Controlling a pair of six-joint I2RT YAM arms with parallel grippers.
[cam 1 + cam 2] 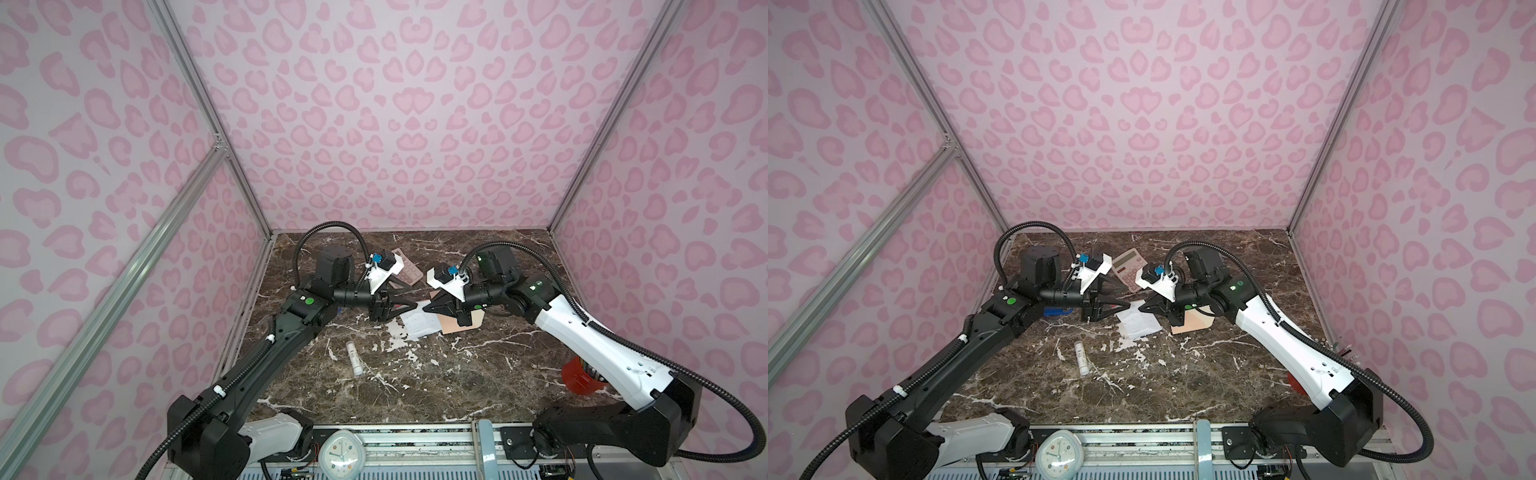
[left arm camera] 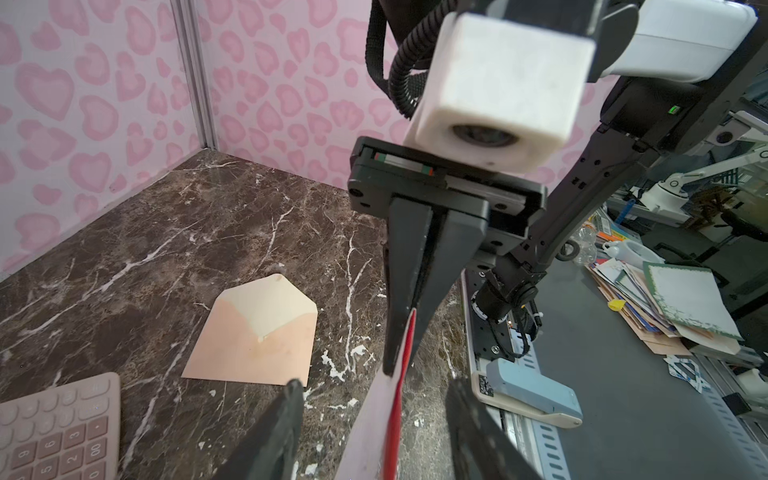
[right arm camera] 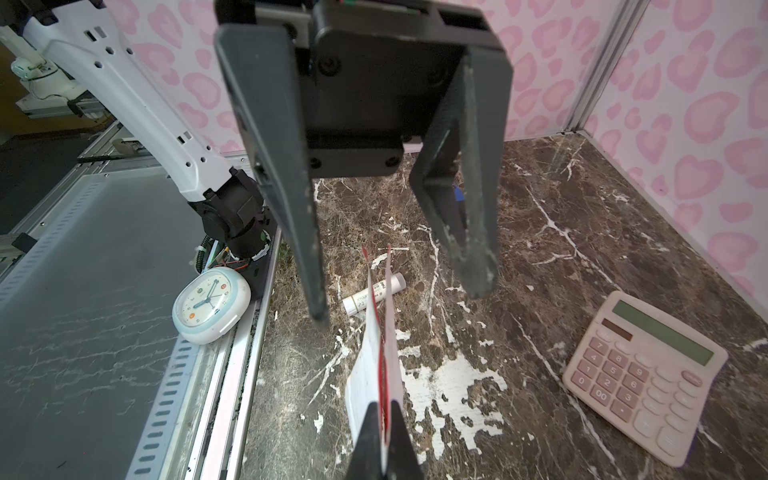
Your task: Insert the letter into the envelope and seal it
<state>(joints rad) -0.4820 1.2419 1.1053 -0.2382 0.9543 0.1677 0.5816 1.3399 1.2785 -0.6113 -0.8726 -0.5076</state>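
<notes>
In right claw (image 3: 382,415): letter (image 3: 365,374); calculator (image 3: 644,374) keys legible: 0, 00.

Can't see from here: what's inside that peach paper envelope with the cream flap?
In the peach paper envelope, flap open, only cream lining shows; deeper in is covered. The red-edged paper letter is outside.

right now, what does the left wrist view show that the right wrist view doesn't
Only the left wrist view: the peach paper envelope, cream flap open, flat on the brown marble table. Only the right wrist view: a white tube and a round white clock. Both: the grippers, the letter, the pink-keyed calculator and the table.
</notes>
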